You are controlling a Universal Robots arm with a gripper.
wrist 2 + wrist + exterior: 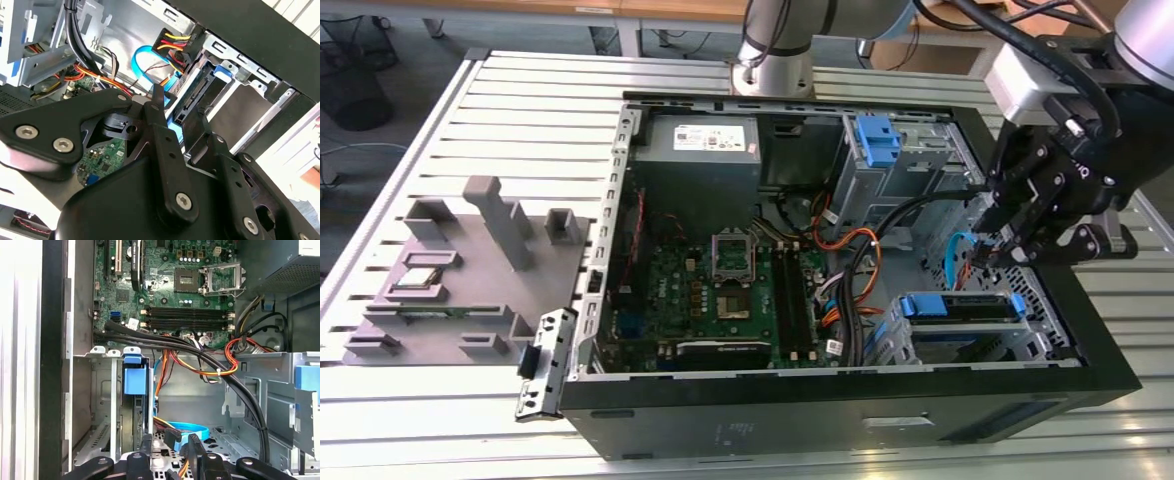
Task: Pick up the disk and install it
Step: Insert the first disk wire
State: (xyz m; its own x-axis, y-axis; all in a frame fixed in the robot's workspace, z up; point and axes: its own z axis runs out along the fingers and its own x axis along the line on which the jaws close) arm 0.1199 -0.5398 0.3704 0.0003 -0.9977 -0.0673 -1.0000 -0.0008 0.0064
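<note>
1. A black desktop computer case (854, 425) lies open on its side on the slatted silver metal worktop (534, 110). It takes up the middle of the exterior view and most of the exterior view's right.
2. The flat silver metal disk with blue plastic carrier rails (958, 306) sits in a metal drive bay in a corner of the case, low on the exterior view's right. In the first wrist view the disk (135, 385) stands edge-on inside that bay, with its blue tab facing out.
3. The black two-fingered tool (1001, 252) hangs from the arm over that same corner, close to the bay.
4. In the first wrist view the tool (170, 444) has its fingers parted by a moderate gap and grips nothing. A light-blue flat cable loop (189, 429) shows through the gap.
5. In the second wrist view the tool (180, 114) is right beside the connector end of the disk (192, 96). I cannot tell whether they touch.
6. Inside the case lies a green motherboard (720, 290).
7. A grey power-supply box with a white sticker (700, 140) sits at the upper middle of the exterior view.
8. A second blue plastic caddy (874, 140) sits in the bay just to that box's right in the exterior view.
9. A grey plastic fixture block (454, 260) rests on the worktop at the exterior view's left, well apart from the case.
</note>
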